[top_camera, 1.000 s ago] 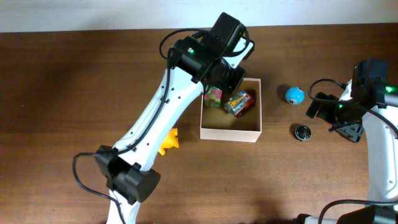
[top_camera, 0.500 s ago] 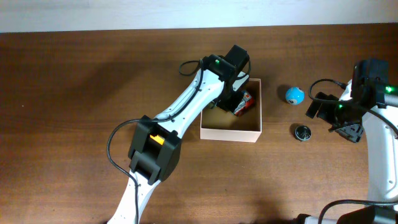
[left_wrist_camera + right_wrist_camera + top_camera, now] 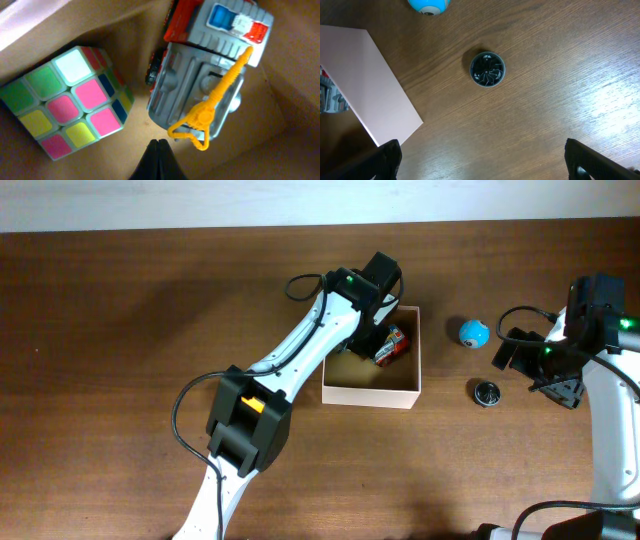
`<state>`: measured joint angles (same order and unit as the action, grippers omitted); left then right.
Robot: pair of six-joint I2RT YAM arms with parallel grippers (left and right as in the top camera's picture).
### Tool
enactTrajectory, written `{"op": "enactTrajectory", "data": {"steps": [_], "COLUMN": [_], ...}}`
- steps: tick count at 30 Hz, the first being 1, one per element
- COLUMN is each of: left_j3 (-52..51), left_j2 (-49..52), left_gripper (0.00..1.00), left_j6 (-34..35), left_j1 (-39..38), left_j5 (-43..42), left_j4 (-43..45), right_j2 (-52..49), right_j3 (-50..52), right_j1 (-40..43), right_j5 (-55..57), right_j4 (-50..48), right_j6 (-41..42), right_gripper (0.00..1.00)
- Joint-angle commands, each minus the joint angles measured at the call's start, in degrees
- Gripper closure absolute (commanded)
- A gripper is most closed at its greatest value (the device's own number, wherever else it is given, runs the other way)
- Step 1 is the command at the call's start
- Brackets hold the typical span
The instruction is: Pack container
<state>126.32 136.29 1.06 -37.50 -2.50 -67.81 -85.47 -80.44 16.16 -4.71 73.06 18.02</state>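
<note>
The container (image 3: 370,388) is a shallow cream-walled box with a tan floor (image 3: 260,145), at the table's middle. Inside lie a colourful puzzle cube (image 3: 70,100) and a grey and red toy truck (image 3: 210,70) with a yellow crane hook; the truck also shows in the overhead view (image 3: 393,346). My left gripper (image 3: 157,143) is shut and empty, reaching down inside the box well above its floor, between cube and truck. My right gripper (image 3: 490,165) is open and empty over bare table right of the box, near a small black round disc (image 3: 487,69).
A blue ball (image 3: 474,332) lies right of the box, and the black disc (image 3: 487,392) sits below it. The box's outer wall (image 3: 365,85) shows at the left of the right wrist view. My left arm (image 3: 300,360) stretches diagonally over the table's left middle.
A second ago the left wrist was higher over the box's far left corner; it has since dropped into the box. The right arm has not moved.
</note>
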Motion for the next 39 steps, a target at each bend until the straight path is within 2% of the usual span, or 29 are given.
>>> {"op": "enactTrajectory", "data": {"steps": [1,11,31,39], "left_j3": [0.46,0.46,0.66,4.37], "left_j2": [-0.24,0.2,2.89,2.89], "left_gripper": [0.99,0.98,0.98,0.98], "left_j6": [-0.94,-0.94,-0.87,-0.68], "left_j1": [-0.5,-0.72,-3.39,-3.39], "left_j5": [2.84,4.66,-3.67,-7.41], "left_j4": [0.79,3.13,1.66,1.66], "right_j2": [-0.09,-0.09,-0.09,-0.09], "right_j3": [0.31,0.31,0.31,0.31], "right_j1": [0.42,0.42,0.42,0.42], "right_j5": [0.92,0.92,0.92,0.92], "right_j4": [-0.2,-0.2,-0.2,-0.22], "right_j6": [0.28,0.28,0.28,0.28], "right_gripper": [0.01,0.01,0.01,0.01]}}
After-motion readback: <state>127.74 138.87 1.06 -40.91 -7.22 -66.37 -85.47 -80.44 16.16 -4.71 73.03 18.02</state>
